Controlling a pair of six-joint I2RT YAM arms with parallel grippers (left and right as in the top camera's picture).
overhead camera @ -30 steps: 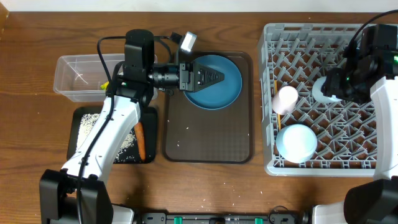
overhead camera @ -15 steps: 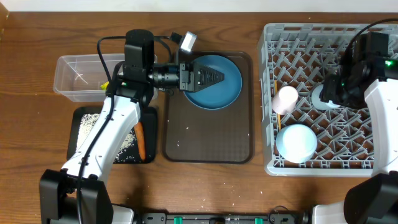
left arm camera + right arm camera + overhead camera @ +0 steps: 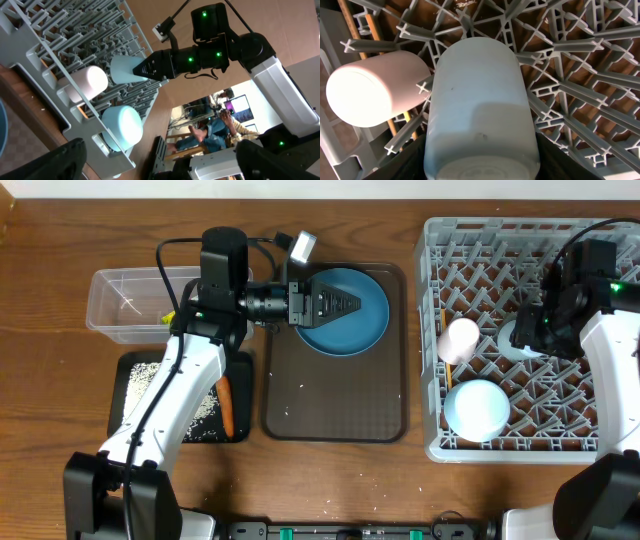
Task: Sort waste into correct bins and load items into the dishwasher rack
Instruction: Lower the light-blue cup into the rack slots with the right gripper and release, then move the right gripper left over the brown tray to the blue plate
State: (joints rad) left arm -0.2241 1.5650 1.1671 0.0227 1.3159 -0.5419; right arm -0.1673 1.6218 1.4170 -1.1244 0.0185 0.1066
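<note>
One light-blue cup [image 3: 480,100], gripped by the half-closed right end effector [image 3: 480,155], stands in the dishwasher rack [image 3: 480,240], unreleased; pink cup [image 3: 460,338] just beside it, light-blue bowl [image 3: 477,408] near, both racked. Under the left end effector [image 3: 350,302], spread wide and empty, the dark-blue plate [image 3: 365,330] is left to load. Rice [image 3: 140,375] and carrot piece [image 3: 226,405] lie binned in the black tray [image 3: 125,425].

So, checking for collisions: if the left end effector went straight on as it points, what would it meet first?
Probably the right arm, over the dishwasher rack, after passing above the dark-blue plate; its height is unclear.
</note>
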